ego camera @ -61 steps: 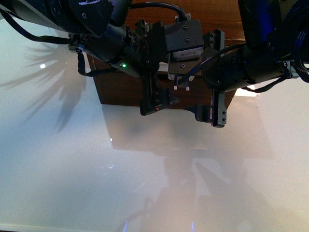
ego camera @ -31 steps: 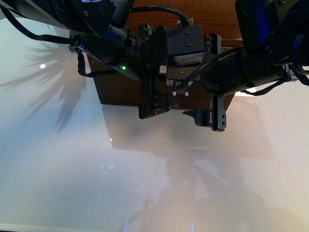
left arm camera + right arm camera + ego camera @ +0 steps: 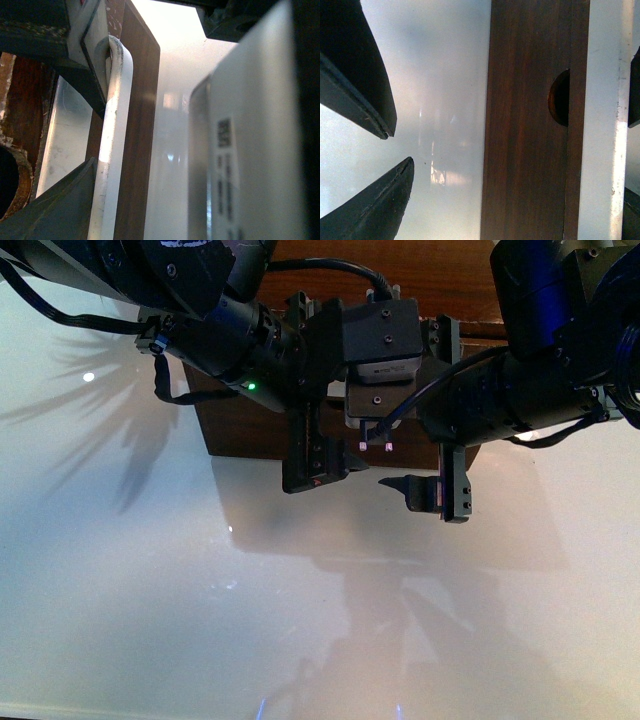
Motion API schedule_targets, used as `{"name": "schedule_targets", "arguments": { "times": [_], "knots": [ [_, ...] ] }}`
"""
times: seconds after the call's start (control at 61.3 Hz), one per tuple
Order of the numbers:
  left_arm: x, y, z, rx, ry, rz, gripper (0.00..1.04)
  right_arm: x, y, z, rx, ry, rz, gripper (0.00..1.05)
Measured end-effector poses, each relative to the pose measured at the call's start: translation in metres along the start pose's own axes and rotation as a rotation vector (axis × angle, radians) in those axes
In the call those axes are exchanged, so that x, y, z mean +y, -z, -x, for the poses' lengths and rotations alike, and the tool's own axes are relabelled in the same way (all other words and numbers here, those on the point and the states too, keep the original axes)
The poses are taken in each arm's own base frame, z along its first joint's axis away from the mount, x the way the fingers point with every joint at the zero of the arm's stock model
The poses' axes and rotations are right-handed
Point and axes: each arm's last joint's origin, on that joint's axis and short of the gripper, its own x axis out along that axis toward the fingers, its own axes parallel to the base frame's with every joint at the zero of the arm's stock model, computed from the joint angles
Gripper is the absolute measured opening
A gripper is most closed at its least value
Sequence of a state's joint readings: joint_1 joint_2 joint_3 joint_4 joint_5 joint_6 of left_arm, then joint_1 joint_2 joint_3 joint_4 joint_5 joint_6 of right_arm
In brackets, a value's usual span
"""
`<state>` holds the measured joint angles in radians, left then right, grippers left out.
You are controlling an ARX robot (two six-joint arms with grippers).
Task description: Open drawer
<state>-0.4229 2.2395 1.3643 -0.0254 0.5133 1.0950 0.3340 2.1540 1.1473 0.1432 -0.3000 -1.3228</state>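
Note:
The drawer [image 3: 245,425] is a dark brown wooden box at the far middle of the white table, mostly hidden behind both arms in the front view. In the left wrist view its long white bar handle [image 3: 114,135] runs along the brown wood [image 3: 140,125], right beside one dark finger [image 3: 60,210] of my open left gripper [image 3: 160,135]. In the right wrist view I see the wood [image 3: 530,150], the semicircular notch [image 3: 561,97] and the white bar [image 3: 602,150] beyond the spread fingers of my open right gripper [image 3: 512,145]. Both grippers, the left [image 3: 315,465] and the right [image 3: 440,490], hang close together at the drawer's front.
The glossy white table [image 3: 200,590] stretches out in front of the drawer and reflects the arms. A pale grey housing with a label [image 3: 250,150] fills much of the left wrist view. Black cables [image 3: 175,380] loop off the left arm.
Both arms have shifted slightly. The left gripper has moved a little to the left and the right gripper a little lower. Both stay open.

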Motion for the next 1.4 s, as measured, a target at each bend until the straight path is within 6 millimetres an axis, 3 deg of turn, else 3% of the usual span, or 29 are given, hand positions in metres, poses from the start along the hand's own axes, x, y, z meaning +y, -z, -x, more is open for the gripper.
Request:
{"name": "schedule_targets", "arguments": {
  "times": [0.653,1.404],
  "knots": [
    [-0.026,-0.001,0.008,-0.006,0.014,-0.014,0.96,0.026,-0.01,0.008,-0.008,-0.018,0.023,0.96],
    [-0.06,-0.001,0.029,-0.022,0.101,-0.024,0.96,0.068,-0.038,0.018,-0.027,-0.074,0.055,0.96]
  ]
}}
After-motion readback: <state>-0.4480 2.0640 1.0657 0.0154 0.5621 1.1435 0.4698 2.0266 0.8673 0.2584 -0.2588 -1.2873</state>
